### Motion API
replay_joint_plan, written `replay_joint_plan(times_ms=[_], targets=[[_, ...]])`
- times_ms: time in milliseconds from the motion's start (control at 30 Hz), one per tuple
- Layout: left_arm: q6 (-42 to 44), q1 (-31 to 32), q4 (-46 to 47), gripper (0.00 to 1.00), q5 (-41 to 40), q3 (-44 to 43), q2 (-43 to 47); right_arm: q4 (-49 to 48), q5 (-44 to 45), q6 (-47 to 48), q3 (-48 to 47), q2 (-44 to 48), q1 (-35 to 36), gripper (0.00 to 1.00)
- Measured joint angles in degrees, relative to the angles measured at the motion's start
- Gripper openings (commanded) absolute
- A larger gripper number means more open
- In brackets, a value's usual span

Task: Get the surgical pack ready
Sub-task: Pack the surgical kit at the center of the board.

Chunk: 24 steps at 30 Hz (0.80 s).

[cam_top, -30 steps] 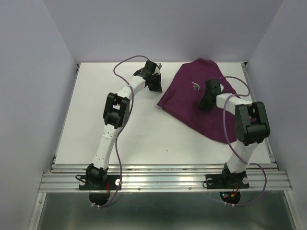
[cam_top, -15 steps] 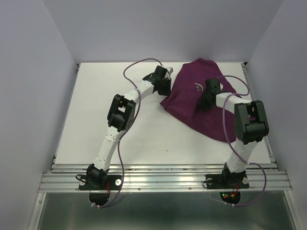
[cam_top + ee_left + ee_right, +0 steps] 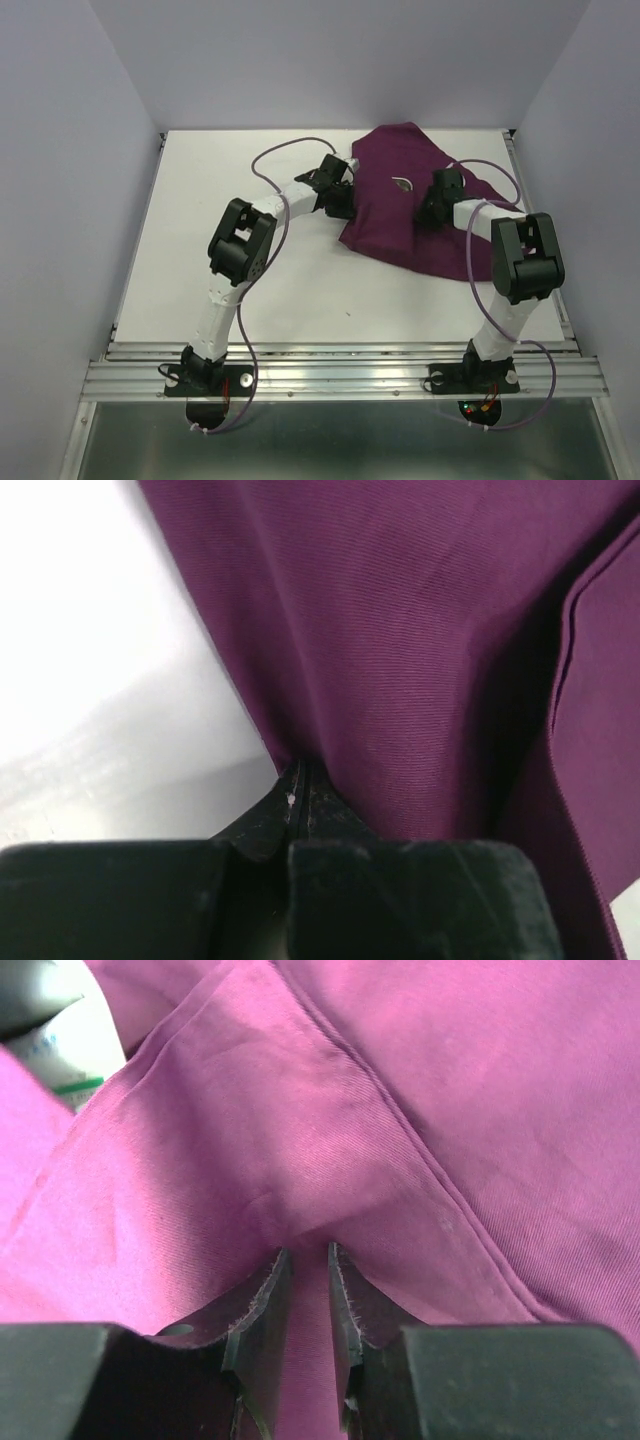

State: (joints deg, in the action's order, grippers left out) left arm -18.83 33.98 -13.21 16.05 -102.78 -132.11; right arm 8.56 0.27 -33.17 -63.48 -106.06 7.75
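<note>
Purple cloth point(image 3: 385, 222) bunched at far-right of worktop point(image 3: 190, 220), long axis far to near-right. L gripper point(image 3: 340, 203) pinches its left edge; R gripper point(image 3: 427, 213) pinches a mid fold, close by. Spreading prob. means pulling left; L arm nearer.

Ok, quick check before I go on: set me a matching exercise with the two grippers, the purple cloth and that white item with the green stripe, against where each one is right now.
Things:
1. left gripper
2. right gripper
3. purple cloth
4. white green-striped item

Places or states:
A. bunched on the far right part of the table
B. shut on the cloth's left edge
C. peeking out past a cloth fold
D. pinching a fold near the cloth's middle

Pairs: 1-B, 2-D, 3-A, 4-C
</note>
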Motion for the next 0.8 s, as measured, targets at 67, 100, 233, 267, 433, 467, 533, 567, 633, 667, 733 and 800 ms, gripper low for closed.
replay_joint_plan(times_ms=[67,100,233,267,433,467,533,567,633,667,733,800], targets=[[-0.20,0.44,0.22,0.00,-0.24,2.73,1.75,-0.61,-0.44,0.37,0.63,0.31,-0.02,0.27],[-0.33,0.74,0.44,0.00,-0.44,4.39,2.86,-0.61,-0.52,0.50,0.70,0.42,0.04,0.27],[-0.57,1.70,0.31,0.00,-1.25,9.31,6.32,-0.83,-0.48,0.72,1.42,0.90,1.03,0.27],[-0.63,1.81,0.26,0.00,-1.42,10.40,7.08,-1.03,-0.42,0.68,1.88,1.16,1.33,0.27],[-0.92,2.32,0.83,0.00,-3.76,18.14,12.31,-1.97,-0.11,-0.33,5.14,3.50,4.09,0.27],[-0.98,2.49,0.85,0.00,-4.31,20.00,13.68,-2.16,-0.07,-0.70,6.01,4.22,5.05,0.27],[-1.16,2.78,1.29,0.00,-5.11,23.56,16.15,-2.82,-0.02,-1.62,8.02,5.64,6.40,0.27],[-1.22,2.93,1.22,0.00,-5.40,25.20,17.35,-2.84,-0.07,-1.86,8.68,6.19,7.08,0.27],[-1.31,3.23,1.03,0.00,-6.10,27.80,19.41,-2.99,-0.09,-2.67,10.49,7.74,8.39,0.27],[-1.40,3.32,1.11,0.00,-6.29,29.05,20.33,-2.99,-0.28,-3.10,11.43,8.55,8.94,0.27],[-1.75,3.82,0.55,0.00,-7.58,31.67,22.62,-2.84,-0.66,-4.04,13.27,10.12,9.99,0.27],[-2.10,4.42,-1.01,0.01,-10.69,32.46,24.24,-1.97,-0.90,-4.46,14.56,11.74,10.86,0.29]])
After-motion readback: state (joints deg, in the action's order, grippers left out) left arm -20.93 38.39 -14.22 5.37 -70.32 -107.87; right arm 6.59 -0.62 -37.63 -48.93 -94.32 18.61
